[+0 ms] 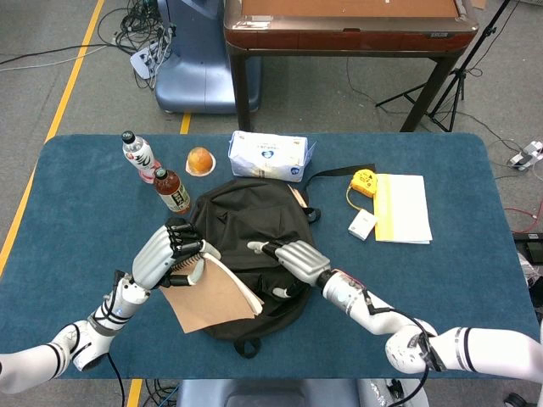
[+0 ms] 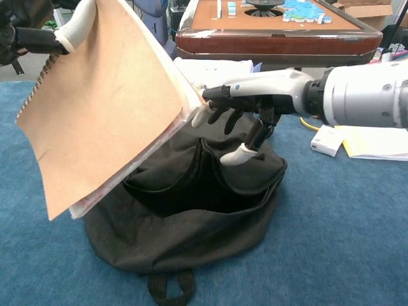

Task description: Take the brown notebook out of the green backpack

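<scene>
Two hands show in both views. Our left hand [image 1: 167, 252] grips the brown spiral-bound notebook [image 1: 212, 292] by its wire edge, holding it lifted clear of the dark, slumped fabric backpack [image 1: 250, 225] (which looks nearly black here), over the bag's near-left side. In the chest view the picture's edge cuts off most of that hand, and the notebook hides the bottles behind. Our right hand [image 1: 293, 257] hangs over the backpack's open mouth, fingers spread and holding nothing; whether a fingertip touches the fabric, we cannot tell.
</scene>
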Available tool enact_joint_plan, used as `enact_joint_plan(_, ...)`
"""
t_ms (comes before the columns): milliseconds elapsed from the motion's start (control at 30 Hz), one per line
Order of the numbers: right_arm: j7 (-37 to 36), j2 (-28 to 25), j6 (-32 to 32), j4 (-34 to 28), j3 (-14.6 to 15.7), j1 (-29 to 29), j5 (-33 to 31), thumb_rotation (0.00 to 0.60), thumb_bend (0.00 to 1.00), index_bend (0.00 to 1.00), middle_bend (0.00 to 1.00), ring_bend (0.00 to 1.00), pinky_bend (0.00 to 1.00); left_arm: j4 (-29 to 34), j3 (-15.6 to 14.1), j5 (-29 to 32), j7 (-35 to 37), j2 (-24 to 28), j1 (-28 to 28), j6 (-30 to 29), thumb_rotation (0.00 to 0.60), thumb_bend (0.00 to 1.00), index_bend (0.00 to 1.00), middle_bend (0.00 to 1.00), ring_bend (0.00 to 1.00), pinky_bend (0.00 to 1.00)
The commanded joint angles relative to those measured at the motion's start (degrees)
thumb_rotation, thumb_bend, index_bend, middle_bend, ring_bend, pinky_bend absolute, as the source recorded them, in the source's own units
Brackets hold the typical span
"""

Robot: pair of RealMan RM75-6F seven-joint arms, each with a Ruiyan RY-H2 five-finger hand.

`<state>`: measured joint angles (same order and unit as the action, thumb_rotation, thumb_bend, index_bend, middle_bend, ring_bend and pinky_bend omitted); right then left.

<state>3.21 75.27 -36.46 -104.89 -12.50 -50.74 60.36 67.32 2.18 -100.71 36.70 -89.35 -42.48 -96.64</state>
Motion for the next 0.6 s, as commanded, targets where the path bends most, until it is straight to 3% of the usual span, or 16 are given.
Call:
enact_joint_plan(33,-4.7,-4.1,-1.1,-4.3,0.3,2.9,7.2,0.6,0.15,0.0,0.14,0.1,0.22,0.8,0.6,1.0,-0.4,1.1,0.3,1.6,0.6,0.57,0.7,0.84,0.71,0.51)
enact_joint_plan(333,-14.3,-12.3,-8.2,-7.7,0.8,9.3,17.6,0.6,0.08,0.0,0.14,0.1,0.22,2.0,1.8,4.0,-0.3,2.0,-0.4,8.0,0.6,0.57,0.69,0.84,0.7,0.51)
enact_joint_plan(600,-15.1,-13.8,-18.6,-6.7,0.4,13.7,21.4,0.6,0.08,0.0,0.14,0.1,0.22,1.8,2.5,8.4,-3.2,0.6,-3.7,20.7,0.6,0.56,0.66,0.82,0.68,0.51)
